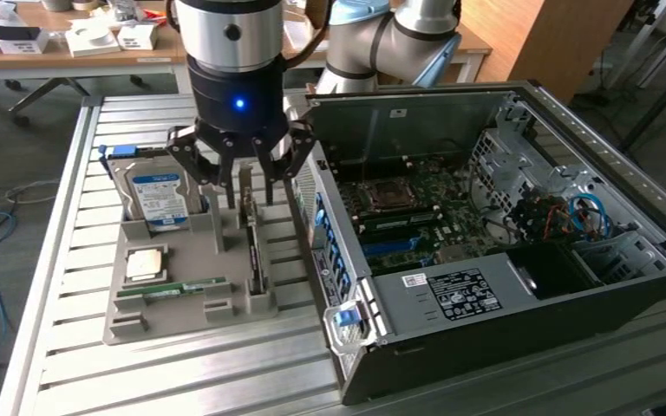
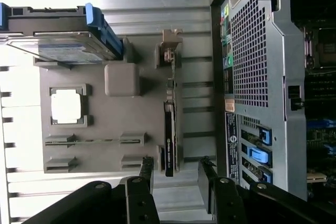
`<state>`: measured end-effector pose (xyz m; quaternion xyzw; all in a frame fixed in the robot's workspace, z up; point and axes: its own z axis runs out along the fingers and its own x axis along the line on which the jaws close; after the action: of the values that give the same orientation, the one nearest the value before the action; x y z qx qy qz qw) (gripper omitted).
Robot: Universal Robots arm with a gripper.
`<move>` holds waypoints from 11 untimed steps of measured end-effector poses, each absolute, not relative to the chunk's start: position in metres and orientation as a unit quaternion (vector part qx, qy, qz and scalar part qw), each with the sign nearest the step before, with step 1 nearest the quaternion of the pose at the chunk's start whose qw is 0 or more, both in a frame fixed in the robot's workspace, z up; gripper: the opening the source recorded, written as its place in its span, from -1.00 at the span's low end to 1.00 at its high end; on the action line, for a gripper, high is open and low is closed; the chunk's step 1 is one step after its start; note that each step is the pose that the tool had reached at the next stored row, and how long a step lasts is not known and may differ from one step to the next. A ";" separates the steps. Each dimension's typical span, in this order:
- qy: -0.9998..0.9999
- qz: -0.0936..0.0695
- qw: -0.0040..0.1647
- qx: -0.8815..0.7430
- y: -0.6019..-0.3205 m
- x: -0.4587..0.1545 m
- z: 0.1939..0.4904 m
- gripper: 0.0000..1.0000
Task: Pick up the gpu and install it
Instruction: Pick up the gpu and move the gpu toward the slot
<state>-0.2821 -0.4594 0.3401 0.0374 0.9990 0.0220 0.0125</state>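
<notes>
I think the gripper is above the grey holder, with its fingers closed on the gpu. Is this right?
Not quite. The gripper is above the grey holder, but its fingers are open, with a gap on each side of the gpu. The wrist view shows this.

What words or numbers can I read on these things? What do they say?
None can be read.
Blue label on the hard drive: too blurred.
White sticker inside the computer case: print too small.
Small mark on the gpu: too small.
</notes>
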 end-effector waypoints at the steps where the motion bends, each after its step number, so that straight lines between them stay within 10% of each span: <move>1: 0.999 0.022 0.012 0.037 -0.459 -0.282 0.339 -0.06; 11: 0.999 0.022 0.012 0.037 -0.459 -0.282 0.324 -0.06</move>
<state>-0.2821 -0.4594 0.3236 0.0374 0.9990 0.0220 0.0125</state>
